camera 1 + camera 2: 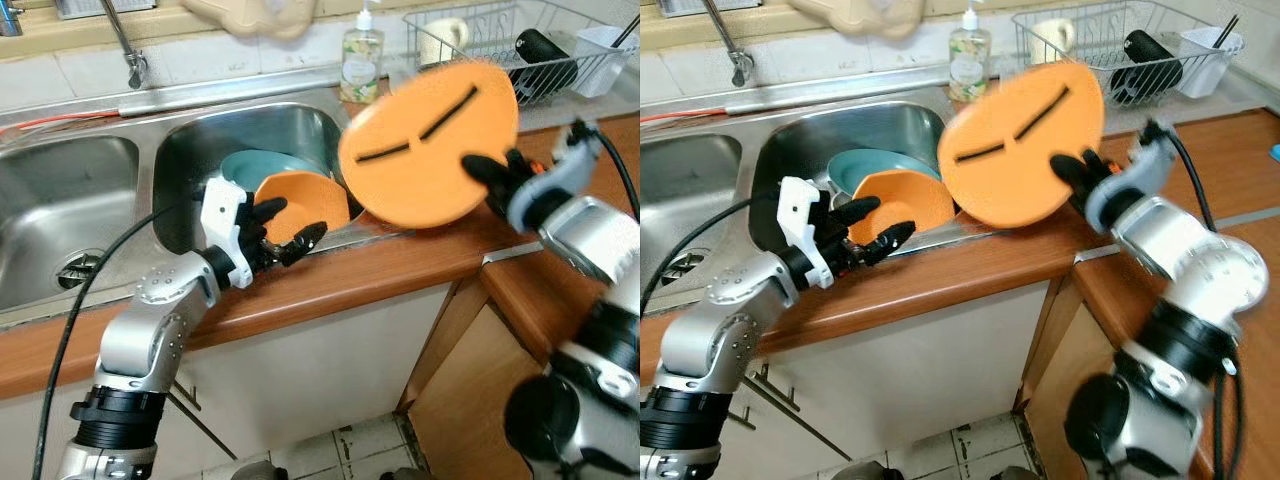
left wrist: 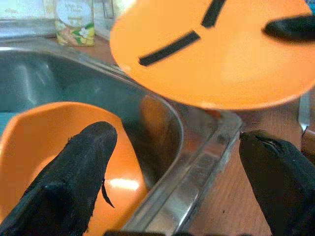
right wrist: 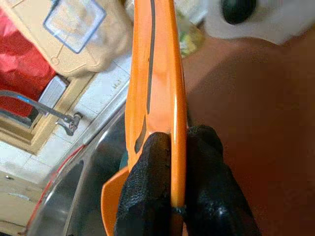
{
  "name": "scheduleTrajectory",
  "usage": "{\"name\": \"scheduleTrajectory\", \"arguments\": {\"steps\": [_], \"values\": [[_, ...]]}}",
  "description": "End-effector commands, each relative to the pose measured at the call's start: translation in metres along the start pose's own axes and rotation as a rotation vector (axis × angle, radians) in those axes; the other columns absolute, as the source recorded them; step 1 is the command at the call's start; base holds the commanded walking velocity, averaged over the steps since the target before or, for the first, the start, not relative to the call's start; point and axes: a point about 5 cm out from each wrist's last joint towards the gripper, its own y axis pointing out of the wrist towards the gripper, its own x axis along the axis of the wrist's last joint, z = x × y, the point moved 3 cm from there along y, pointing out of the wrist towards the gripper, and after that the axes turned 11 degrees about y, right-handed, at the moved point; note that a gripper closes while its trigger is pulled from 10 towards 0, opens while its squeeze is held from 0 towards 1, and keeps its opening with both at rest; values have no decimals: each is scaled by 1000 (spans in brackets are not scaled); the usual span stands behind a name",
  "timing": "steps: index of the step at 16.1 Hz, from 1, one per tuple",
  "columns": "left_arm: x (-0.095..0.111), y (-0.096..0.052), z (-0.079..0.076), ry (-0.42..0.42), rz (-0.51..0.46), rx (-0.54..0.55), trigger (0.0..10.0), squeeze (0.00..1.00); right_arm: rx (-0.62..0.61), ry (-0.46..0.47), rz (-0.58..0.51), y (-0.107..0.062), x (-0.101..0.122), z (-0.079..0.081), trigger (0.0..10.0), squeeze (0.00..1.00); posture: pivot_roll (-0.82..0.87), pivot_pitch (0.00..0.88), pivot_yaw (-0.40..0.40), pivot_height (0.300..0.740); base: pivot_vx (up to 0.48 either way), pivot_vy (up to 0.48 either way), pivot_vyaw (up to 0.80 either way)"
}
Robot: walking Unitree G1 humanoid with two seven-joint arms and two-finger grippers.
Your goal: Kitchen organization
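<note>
My right gripper [image 1: 487,175] is shut on the rim of a large orange plate [image 1: 425,140] with two black strips, held tilted above the counter just right of the right sink basin. The wrist view shows the plate [image 3: 160,73] edge-on between the two black fingers [image 3: 147,187]. In the basin an orange bowl [image 1: 300,205] leans on a teal dish [image 1: 262,168]. My left gripper [image 1: 285,228] stands open at the basin's front rim, one finger over the orange bowl [image 2: 54,142], the other over the steel rim.
A wire dish rack [image 1: 520,45] with a mug and a black item stands at the back right. A soap bottle [image 1: 361,60] sits behind the sink. A tap [image 1: 128,50] rises at the back; the left basin [image 1: 60,200] lies to the left. Wooden counter [image 1: 400,265] runs along the front.
</note>
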Motion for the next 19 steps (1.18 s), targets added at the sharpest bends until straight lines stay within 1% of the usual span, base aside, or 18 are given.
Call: {"name": "scheduleTrajectory", "arguments": {"steps": [1, 2, 3, 4, 5, 6, 8, 9, 10, 12, 13, 14, 15, 18, 19], "values": [[5, -6, 7, 26, -5, 32, 10000, 396, 47, -31, -10, 9, 2, 18, 0, 0, -85, 0, 57, 740, 0, 0, 0], [7, -9, 9, 36, -2, 40, 10000, 396, 41, -53, -14, 15, 2, 22, 0, 0, -77, 0, 50, 740, 0, 0, 0], [9, -17, 16, 73, 12, 61, 10000, 396, 41, -125, -6, 37, -3, 35, 0, 0, -74, 0, 48, 740, 0, 0, 0], [10, -19, 17, 83, 17, 64, 10000, 396, 41, -140, -1, 42, -5, 38, 0, 0, -74, 0, 48, 740, 0, 0, 0], [11, -24, 19, 110, 30, 67, 10000, 392, 42, -156, 20, 59, -14, 45, 0, 0, -57, 0, 38, 740, 0, 0, 0], [13, -27, 20, 135, 41, 67, 10000, 380, 43, -169, 41, 74, -24, 49, 0, 0, -42, 0, 31, 740, 0, 0, 0], [15, -30, 21, 157, 51, 63, 10000, 380, 45, -174, 57, 88, -33, 53, 0, 0, -35, 0, 28, 740, 0, 0, 0], [16, -33, 20, 174, 64, 51, 10000, 329, 7, -186, 67, 102, -44, 51, 0, 0, -23, 0, 22, 740, 0, 0, 0], [16, -35, 20, 178, 68, 46, 10000, 322, -7, -187, 71, 106, -48, 51, 0, 0, -17, 0, 20, 740, 0, 0, 0], [19, -38, 16, 164, 67, 22, 10000, 310, -4, -102, 124, 120, -76, 53, 0, 0, 0, 0, 13, 740, 0, 0, 0], [19, -38, 15, 165, 67, 21, 10000, 306, 1, -79, 141, 123, -84, 56, 0, 0, 6, 0, 10, 740, 0, 0, 0], [19, -38, 15, 166, 68, 21, 10000, 302, 3, -72, 148, 123, -88, 56, 0, 0, 6, 0, 10, 740, 0, 0, 0], [20, -38, 14, 168, 69, 22, 10000, 294, -3, -40, 175, 126, -103, 57, 0, 0, 23, 0, -1, 740, 0, 0, 0], [21, -39, 13, 168, 71, 24, 10000, 267, -25, -31, 195, 128, -114, 56, 0, 0, 32, 0, -6, 740, 0, 0, 0], [21, -40, 12, 166, 73, 26, 10000, 251, -37, -30, 216, 128, -123, 54, 2000, 0, 37, 0, -8, 740, 0, 0, 0]]}}
